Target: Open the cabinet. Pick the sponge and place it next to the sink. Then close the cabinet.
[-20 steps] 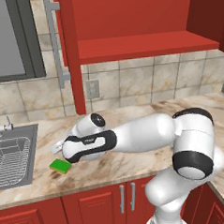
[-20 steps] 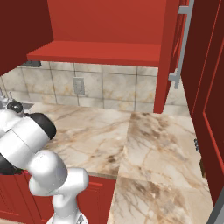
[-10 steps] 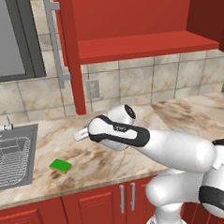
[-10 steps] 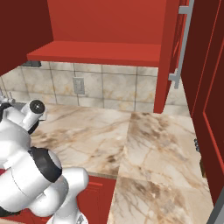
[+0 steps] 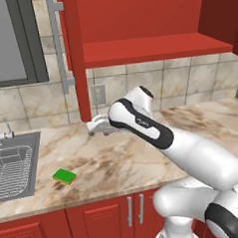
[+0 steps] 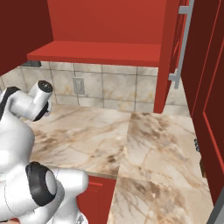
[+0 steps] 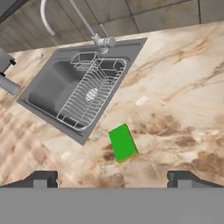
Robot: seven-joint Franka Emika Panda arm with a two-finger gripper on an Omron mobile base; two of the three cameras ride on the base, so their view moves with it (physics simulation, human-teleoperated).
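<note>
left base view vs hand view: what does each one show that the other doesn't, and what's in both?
Left base view alone: the cabinet standing open with its bare red shelf, its door's long silver handle, the wall outlet, the arm, and the gripper raised above the counter.

Hand view alone: the whole sink, plus the two widely parted fingertips.

Both: the green sponge lying on the marble counter beside the sink.
</note>
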